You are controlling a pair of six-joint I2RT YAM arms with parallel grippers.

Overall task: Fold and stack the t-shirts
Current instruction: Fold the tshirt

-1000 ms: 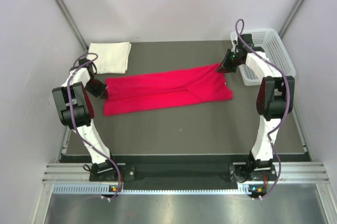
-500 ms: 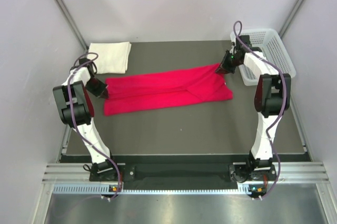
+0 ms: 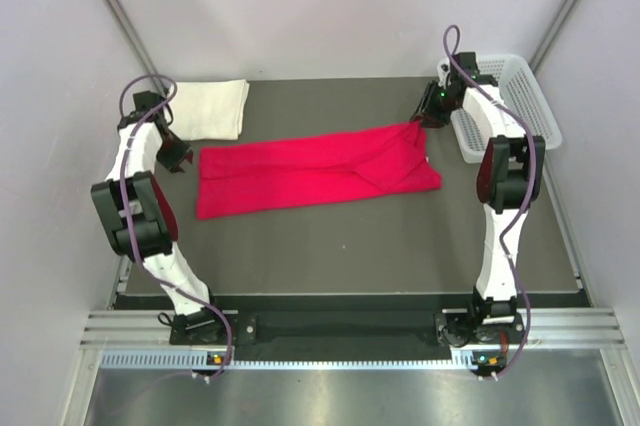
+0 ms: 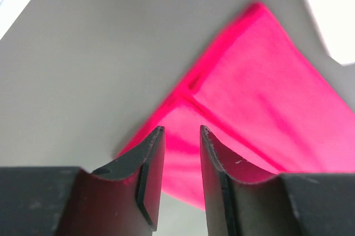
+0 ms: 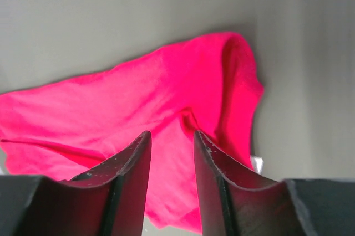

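The left gripper (image 4: 182, 129) stood slightly parted and empty just off the left end of the red t-shirt (image 3: 315, 168). The right gripper (image 5: 172, 134) stood slightly parted at the right end, the cloth still raised at its fingers. The next fold would want even corner grips, and the cream-white t-shirt (image 3: 210, 108) lay folded at the far left.

- No legible text, brand, number or sign in any of the three views.
- At the edge of the bright red cloth t-shirt (image 5: 138, 103), a small white scrap (image 5: 255, 164), possibly a tag: too small and blurred to read.
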